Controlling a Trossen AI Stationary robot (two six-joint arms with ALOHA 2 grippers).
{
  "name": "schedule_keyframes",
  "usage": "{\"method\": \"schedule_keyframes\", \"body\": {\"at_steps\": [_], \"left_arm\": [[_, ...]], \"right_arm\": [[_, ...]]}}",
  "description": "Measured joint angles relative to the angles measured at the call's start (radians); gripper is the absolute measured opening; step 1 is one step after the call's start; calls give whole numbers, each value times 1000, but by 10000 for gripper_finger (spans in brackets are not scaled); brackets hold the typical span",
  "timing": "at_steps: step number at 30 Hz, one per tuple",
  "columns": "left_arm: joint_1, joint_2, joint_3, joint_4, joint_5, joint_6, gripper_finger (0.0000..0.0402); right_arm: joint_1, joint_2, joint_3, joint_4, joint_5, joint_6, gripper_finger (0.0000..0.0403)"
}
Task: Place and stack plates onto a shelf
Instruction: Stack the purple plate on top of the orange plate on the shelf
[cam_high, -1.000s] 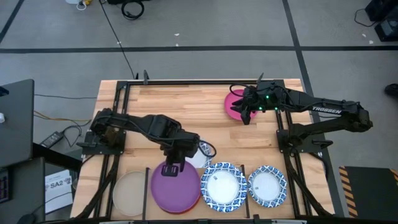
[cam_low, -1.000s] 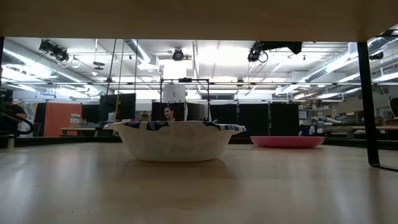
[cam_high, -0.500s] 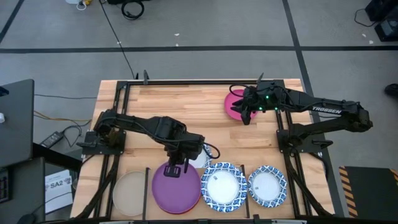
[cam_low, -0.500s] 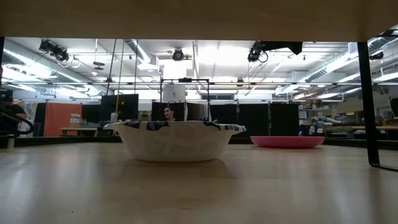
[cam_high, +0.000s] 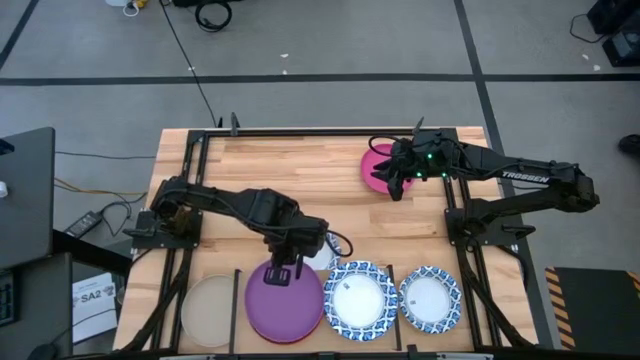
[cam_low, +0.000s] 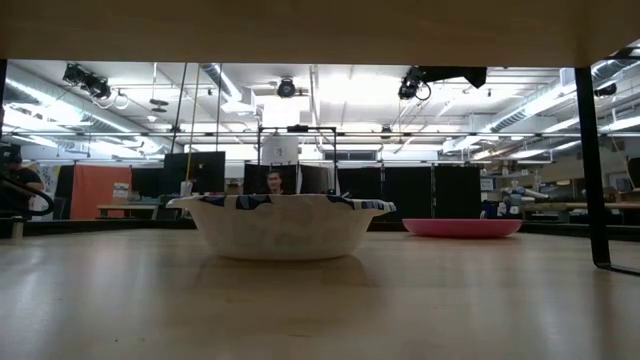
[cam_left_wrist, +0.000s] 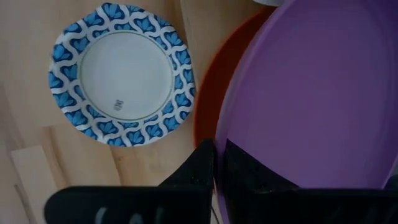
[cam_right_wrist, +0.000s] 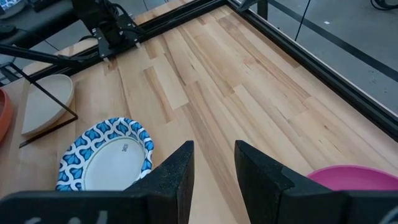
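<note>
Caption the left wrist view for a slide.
Left gripper pinching the round purple plate over an orange plate, beside a blue-rimmed white plate.

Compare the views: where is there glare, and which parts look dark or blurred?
Low view: ceiling lights blow out, leaving the blue-rimmed bowl backlit and the near tabletop soft. Left wrist view: the end effector is a dark, blurred shape against the purple plate. High view: even light.

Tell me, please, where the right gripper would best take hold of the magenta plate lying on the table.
Probably by the rim. The magenta plate lies flat with a raised edge, so only its thin lip offers a pinch. The open right gripper already hovers high over the plate, so coming down there seems easiest.
</note>
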Motion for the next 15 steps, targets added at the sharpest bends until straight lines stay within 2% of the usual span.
{"method": "schedule_keyframes", "body": {"at_steps": [5, 15], "left_arm": [[-14, 0, 0, 0, -59, 6, 25], [-16, 0, 0, -2, -64, -20, 25]], "right_arm": [[0, 0, 0, 0, 0, 0, 121], [0, 0, 0, 0, 0, 0, 121]]}}
